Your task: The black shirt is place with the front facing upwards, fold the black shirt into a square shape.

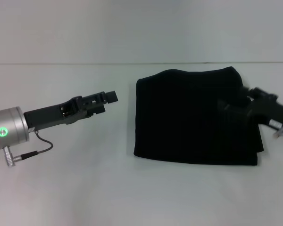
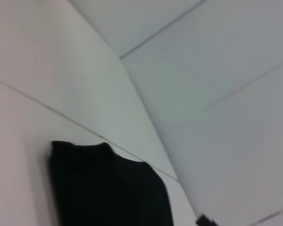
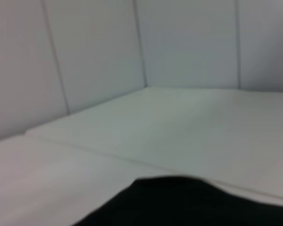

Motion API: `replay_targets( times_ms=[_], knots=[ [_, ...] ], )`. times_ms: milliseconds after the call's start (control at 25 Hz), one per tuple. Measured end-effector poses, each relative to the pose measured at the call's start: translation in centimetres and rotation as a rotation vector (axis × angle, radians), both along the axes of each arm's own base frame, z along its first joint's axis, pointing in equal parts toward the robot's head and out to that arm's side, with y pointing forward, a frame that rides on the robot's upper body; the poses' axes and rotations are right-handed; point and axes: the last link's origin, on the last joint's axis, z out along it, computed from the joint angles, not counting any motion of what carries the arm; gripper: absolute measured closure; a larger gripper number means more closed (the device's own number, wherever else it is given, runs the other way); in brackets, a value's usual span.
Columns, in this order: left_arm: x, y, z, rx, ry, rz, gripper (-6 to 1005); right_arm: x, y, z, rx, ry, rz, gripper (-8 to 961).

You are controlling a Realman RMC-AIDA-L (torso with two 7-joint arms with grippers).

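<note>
the black shirt (image 1: pixel 193 117) lies on the white table (image 1: pixel 85 188), a little to the robot's right of centre, already gathered into a thick, roughly square bundle with no lettering showing. the left gripper (image 1: pixel 108 98) hangs over bare table just beside the bundle's left edge, not touching it; its fingers are open, with nothing between them. the right gripper (image 1: pixel 236 106) sits over the right part of the cloth, black on black and smeared, so i cannot tell how its fingers stand or whether it has any fabric at all (that side is a dark blur to me)

what worries me is that right arm. if it does have a pinch of cloth and pulls away, i'd expect the top layer to drag with it and the square to open up along its right side, where the edge already looks uneven and a flap seems to poke out near the lower corner. a sideways brush from either arm could also skew the stack, since nothing pins it down

the shirt is soft, matte knit, heavy enough to slump: the corners are rounded, the far edge bows upward, the near edge is straighter. the table is smooth, pale and hard, so folded cloth would likely slide on it easily
</note>
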Motion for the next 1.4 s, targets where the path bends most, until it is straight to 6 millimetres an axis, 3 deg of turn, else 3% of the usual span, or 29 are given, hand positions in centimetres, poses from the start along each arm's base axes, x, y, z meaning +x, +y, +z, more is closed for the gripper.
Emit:
replay_targets(
  times_ms=[80, 360, 560, 720, 920, 1400],
  knots=[
    [-0.1, 0.3, -0.4, -0.003, 0.002, 0.040, 126, 0.4, -0.5, -1.1, -0.014, -0.032, 0.014, 48],
    [-0.6, 1.0, -1.5, -0.022, 0.000, 0.142, 125, 2.1, -1.8, -3.1, -0.021, -0.102, -0.010, 55],
    [-0.3, 1.2, -1.6, -0.026, -0.005, 0.147, 125, 2.4, -2.2, -2.9, -0.013, -0.089, -0.012, 54],
    [-0.1, 1.3, -1.9, -0.040, -0.019, 0.169, 125, 1.9, -2.8, -1.4, 0.040, -0.021, 0.055, 54],
    [0.5, 2.0, -3.8, -0.124, 0.013, 0.260, 124, 1.7, -4.7, -0.1, 0.074, 0.000, 0.173, 55],
    [1.5, 3.0, -7.8, -0.129, 0.172, 0.302, 125, 2.9, -7.5, -1.6, 0.008, -0.065, 0.213, 54]
  ],
)
